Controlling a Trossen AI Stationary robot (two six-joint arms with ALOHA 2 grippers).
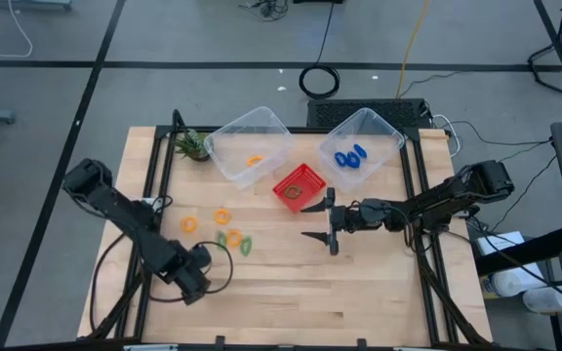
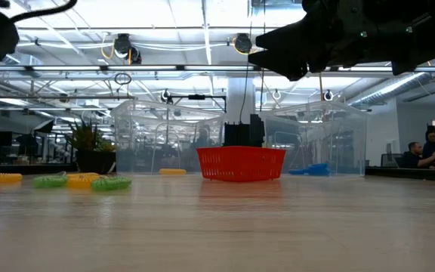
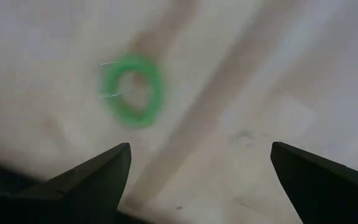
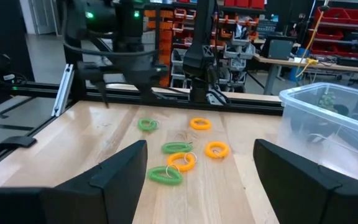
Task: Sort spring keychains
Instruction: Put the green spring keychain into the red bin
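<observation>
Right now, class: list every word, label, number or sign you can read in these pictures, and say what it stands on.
None can be read.
The clear bins, the red basket and the spring keychains bear no print.
Shelf boxes beyond the table in the right wrist view: any labels are too small to read.

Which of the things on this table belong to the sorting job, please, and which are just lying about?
Belongs to the job:
- loose orange and green rings
- blue rings in one clear tub
- orange ring in the other clear tub
- red basket
- open right hand

Lying about:
- small plant
</observation>
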